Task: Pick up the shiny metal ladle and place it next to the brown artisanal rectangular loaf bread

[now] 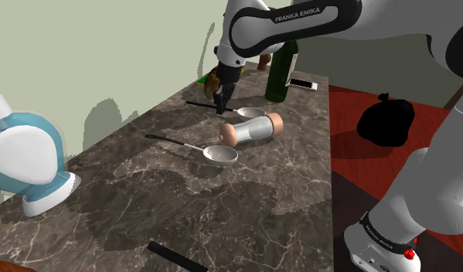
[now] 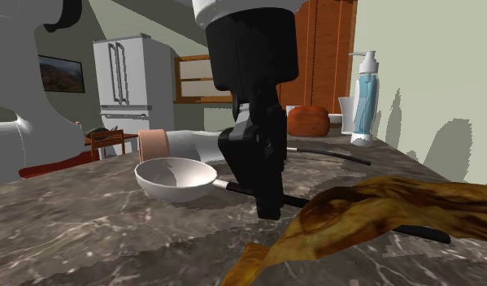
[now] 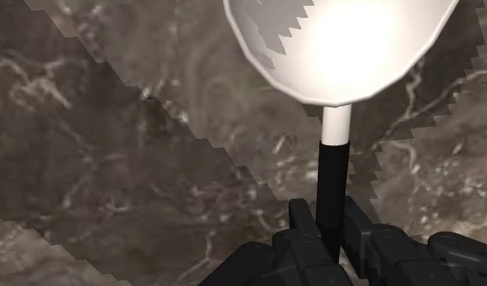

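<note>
Ladle (image 3: 347,49) with a white bowl and a thin black handle lies on a dark marbled worktop (image 1: 144,201). The black tool (image 3: 331,215) stands upright over the handle just behind the bowl, its two fingers closed narrowly on the handle from both sides. In the second exterior view the bowl (image 2: 175,177) rests on the worktop beside the tool (image 2: 270,207), and a browned banana peel (image 2: 380,211) lies in the foreground. A rounded brown loaf (image 2: 308,120) sits well apart, near a pump bottle (image 2: 365,93). In the shoulder view a pale cylinder (image 1: 253,130) lies between this ladle (image 1: 251,113) and a second ladle (image 1: 222,155).
</note>
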You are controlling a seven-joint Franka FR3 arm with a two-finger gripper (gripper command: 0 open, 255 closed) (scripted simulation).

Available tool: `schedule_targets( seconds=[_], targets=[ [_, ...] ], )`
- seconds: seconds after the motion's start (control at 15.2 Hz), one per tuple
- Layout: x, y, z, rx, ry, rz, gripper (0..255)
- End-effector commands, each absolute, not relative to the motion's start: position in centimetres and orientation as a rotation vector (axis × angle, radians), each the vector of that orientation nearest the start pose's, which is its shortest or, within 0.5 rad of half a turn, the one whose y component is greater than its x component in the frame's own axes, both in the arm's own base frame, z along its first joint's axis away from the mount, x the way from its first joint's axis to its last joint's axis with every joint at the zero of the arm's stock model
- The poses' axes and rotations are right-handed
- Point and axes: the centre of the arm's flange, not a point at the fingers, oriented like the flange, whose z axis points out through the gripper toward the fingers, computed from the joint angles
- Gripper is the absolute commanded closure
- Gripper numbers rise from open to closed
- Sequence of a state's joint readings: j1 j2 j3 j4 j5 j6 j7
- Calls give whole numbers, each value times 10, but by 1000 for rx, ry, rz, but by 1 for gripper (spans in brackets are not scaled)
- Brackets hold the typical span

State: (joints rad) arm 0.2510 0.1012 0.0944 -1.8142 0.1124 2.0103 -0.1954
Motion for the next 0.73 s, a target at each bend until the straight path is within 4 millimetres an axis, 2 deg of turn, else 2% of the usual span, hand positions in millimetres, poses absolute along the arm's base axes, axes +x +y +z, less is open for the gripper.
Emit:
schedule_targets(
  seconds=[0.0,0.33,0.66],
  targets=[
    [564,209,488,-2925,-744,-127,255],
    [564,209,489,-2925,-744,-127,255],
    [564,209,515,-2925,-744,-127,255]
  ],
)
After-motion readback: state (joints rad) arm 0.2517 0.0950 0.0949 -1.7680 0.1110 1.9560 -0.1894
